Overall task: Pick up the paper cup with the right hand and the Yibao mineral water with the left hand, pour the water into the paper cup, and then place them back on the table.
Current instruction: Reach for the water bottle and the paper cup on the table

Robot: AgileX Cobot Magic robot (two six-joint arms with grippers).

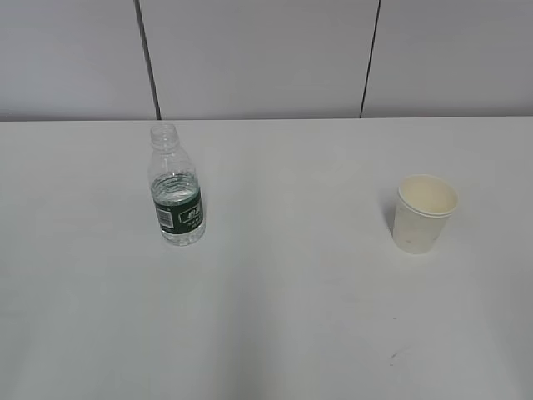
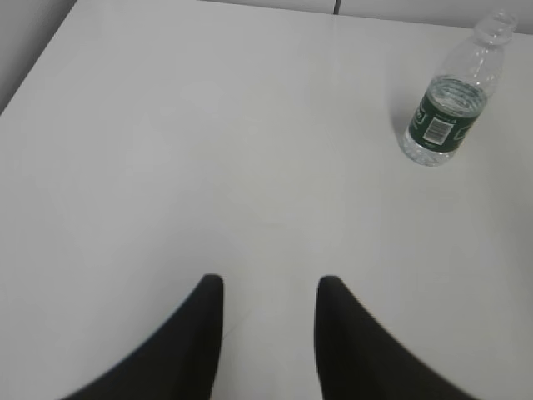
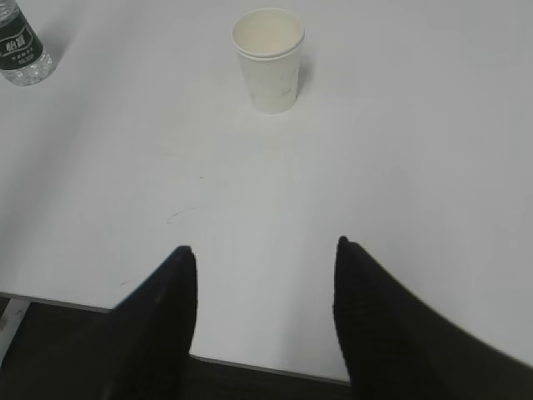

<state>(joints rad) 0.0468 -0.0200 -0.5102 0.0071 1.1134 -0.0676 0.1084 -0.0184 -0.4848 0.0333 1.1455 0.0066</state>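
The Yibao mineral water bottle [image 1: 176, 192] stands upright and uncapped on the white table [image 1: 283, 317], left of centre, partly filled with clear water. It shows at the upper right of the left wrist view [image 2: 450, 104] and at the top left corner of the right wrist view [image 3: 21, 50]. The white paper cup [image 1: 423, 213] stands upright on the right, and shows in the right wrist view [image 3: 268, 58]. My left gripper [image 2: 271, 283] is open and empty, well short of the bottle. My right gripper [image 3: 262, 250] is open and empty over the table's near edge, short of the cup. Neither arm shows in the exterior view.
A small dark scuff [image 1: 393, 356] marks the table near the front right; it also shows in the right wrist view [image 3: 179, 215]. A grey panelled wall [image 1: 266, 58] stands behind the table. The table's front edge [image 3: 250, 365] lies under my right gripper.
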